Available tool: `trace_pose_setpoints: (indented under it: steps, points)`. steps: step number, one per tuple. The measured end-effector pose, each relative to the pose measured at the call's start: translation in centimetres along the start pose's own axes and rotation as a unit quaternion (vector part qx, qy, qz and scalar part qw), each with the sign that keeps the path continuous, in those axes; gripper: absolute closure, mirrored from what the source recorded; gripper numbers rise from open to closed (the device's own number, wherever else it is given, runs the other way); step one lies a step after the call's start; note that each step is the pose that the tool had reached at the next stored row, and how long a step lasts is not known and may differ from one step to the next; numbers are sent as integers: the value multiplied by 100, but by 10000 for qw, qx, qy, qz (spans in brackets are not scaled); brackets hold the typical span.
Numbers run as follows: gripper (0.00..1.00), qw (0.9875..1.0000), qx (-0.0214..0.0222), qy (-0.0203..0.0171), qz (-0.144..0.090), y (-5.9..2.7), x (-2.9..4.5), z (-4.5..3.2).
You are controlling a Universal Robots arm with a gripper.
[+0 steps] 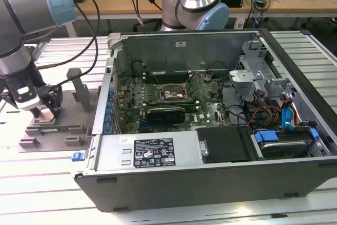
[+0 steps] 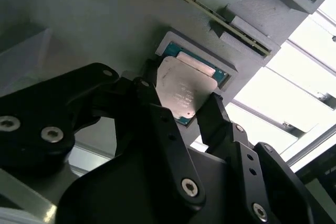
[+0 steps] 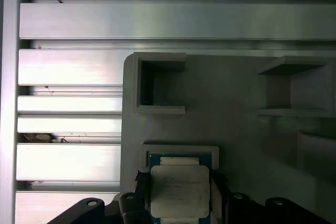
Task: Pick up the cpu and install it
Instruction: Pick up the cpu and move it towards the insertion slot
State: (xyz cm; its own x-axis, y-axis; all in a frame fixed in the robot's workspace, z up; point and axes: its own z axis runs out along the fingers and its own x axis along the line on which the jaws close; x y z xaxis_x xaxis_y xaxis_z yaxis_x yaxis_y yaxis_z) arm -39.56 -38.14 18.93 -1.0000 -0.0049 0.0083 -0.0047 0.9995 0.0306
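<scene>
Black fingers (image 2: 157, 114) of my pincer (image 2: 181, 106) sit closest in the second wrist view, clenched on two opposite edges of the cpu (image 2: 181, 90). The chip is at its pocket in the grey fixture (image 3: 236, 129), on the surface (image 1: 52, 183) outside the case (image 1: 210, 146), and looks slightly tilted against the pocket rim. To my mind the trick here is an even squeeze on the edges only, chip kept level, rising straight so no corner snags the pocket wall.
</scene>
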Motion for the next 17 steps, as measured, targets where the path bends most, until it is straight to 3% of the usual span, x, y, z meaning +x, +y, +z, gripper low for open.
trace_pose_setpoints:
  steps: [6,15,17]
  points:
    - [46,10000,0,-3,0,1,-1,-17]
    - [46,10000,4,0,0,9,2,-298]
    - [46,10000,5,-1,0,12,3,-396]
